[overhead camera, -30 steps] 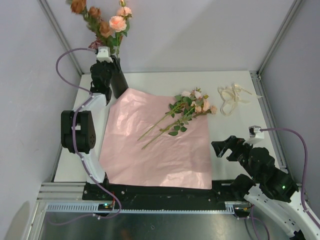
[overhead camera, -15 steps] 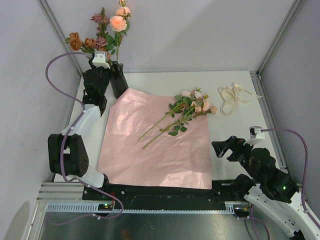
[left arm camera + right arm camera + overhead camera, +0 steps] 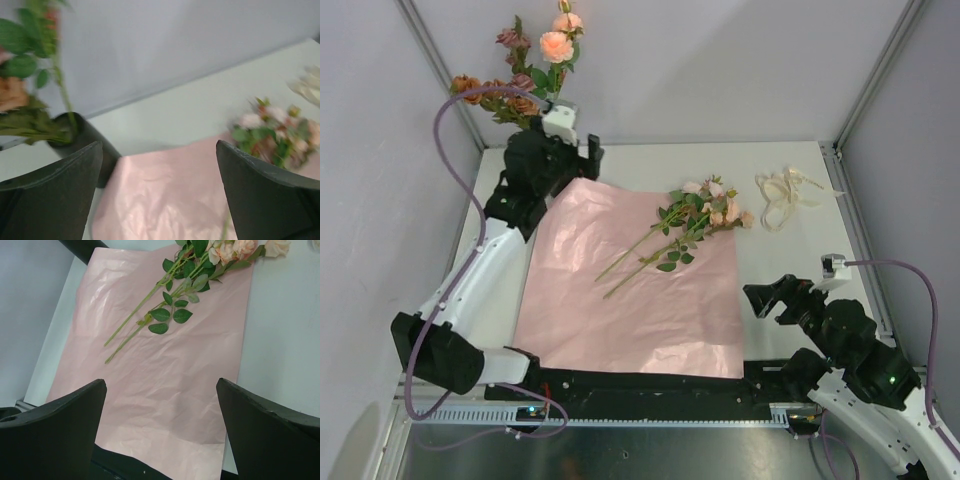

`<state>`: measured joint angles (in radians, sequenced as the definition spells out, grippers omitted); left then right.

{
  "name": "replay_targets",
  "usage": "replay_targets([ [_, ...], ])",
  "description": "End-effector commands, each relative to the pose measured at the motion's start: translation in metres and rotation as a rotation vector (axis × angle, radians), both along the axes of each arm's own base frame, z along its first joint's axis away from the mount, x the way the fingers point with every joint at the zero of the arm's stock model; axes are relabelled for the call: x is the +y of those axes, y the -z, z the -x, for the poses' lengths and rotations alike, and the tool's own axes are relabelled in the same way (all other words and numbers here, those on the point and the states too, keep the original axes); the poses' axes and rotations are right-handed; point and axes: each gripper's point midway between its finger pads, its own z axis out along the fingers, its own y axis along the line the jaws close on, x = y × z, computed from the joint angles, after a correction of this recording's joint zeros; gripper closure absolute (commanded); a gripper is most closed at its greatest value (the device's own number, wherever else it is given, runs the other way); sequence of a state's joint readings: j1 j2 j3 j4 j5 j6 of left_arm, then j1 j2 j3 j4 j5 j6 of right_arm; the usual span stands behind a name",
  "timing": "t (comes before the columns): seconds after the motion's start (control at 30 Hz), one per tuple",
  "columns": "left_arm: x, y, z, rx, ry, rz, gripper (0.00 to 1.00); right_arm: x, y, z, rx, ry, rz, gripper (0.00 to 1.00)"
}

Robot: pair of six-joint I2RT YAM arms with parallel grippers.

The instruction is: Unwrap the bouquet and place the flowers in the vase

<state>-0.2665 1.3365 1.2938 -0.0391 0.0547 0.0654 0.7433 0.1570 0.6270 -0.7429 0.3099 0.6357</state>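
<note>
White surface (image 3: 800,270) holds a pink paper sheet (image 3: 620,310) with flowers (image 3: 690,225) on it, the vase (image 3: 87,132) at its far-left corner, left jaws and right jaws spread empty.

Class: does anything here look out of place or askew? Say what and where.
In the vase, the dark roses sag sideways while the peach ones stand upright. More flowers lie across the pink paper, and the ribbon sprawls loose beside it.

The white table (image 3: 790,270) carried a pink sheet (image 3: 620,310) across its middle, a cream ribbon (image 3: 782,195) toward the far right, and a black vase (image 3: 92,131) far left.
</note>
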Motion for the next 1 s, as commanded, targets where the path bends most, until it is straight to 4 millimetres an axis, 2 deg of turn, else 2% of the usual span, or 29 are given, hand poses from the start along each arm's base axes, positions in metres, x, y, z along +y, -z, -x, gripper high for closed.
replay_targets([
  [0.0, -0.028, 0.009, 0.045, 0.099, 0.072, -0.153, 0.01, 0.003, -0.014, 0.002, -0.043, -0.021, -0.040, 0.01],
  [0.1, -0.052, 0.020, 0.063, 0.158, 0.147, -0.163, 0.01, 0.004, -0.013, 0.002, -0.045, -0.023, -0.045, 0.01],
  [0.17, -0.066, 0.035, 0.073, 0.212, 0.188, -0.168, 0.03, 0.004, -0.012, 0.002, -0.045, -0.026, -0.045, 0.01],
  [0.27, -0.086, 0.072, 0.083, 0.322, 0.249, -0.194, 0.07, 0.004, -0.013, 0.002, -0.046, -0.027, -0.046, 0.01],
  [0.43, -0.114, 0.147, 0.095, 0.577, 0.333, -0.228, 0.16, 0.004, -0.013, 0.002, -0.049, -0.025, -0.046, 0.01],
  [0.57, -0.131, 0.189, 0.098, 0.706, 0.376, -0.262, 0.25, 0.004, -0.013, 0.002, -0.049, -0.026, -0.045, 0.01],
  [0.77, -0.158, 0.230, 0.097, 0.788, 0.468, -0.322, 0.35, 0.004, -0.012, 0.002, -0.048, -0.027, -0.048, 0.01],
  [0.97, -0.176, 0.252, 0.094, 0.798, 0.547, -0.384, 0.38, 0.003, -0.014, 0.003, -0.054, -0.023, -0.056, 0.01],
])
